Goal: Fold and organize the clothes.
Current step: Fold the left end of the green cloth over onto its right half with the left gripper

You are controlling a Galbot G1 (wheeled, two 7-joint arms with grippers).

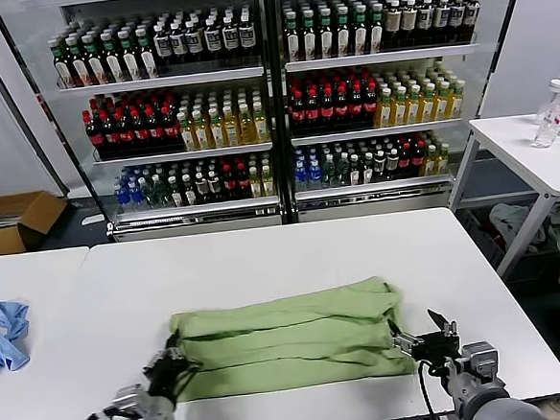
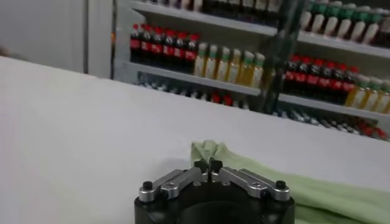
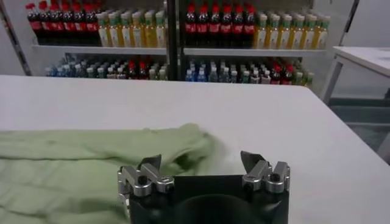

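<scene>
White table point(image 1: 292, 248) fronts stocked drink coolers point(image 1: 272, 95); a blue garment point(image 1: 2, 333) lies at far left; the left gripper point(image 1: 168, 364) is clenched on the left edge of the green polo shirt point(image 1: 289, 339), which lies folded in a band across the near table; the right gripper point(image 1: 426, 339) stands released beside the shirt's right end. Risk: lifting by the left edge alone may unroll the folds. No labels are legible.

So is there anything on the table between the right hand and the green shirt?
Nothing visible. The right hand is open at the polo shirt's right edge with only bare white table around it. The left hand is already shut on the shirt's left edge. The light blue garment lies far off to the left.
</scene>
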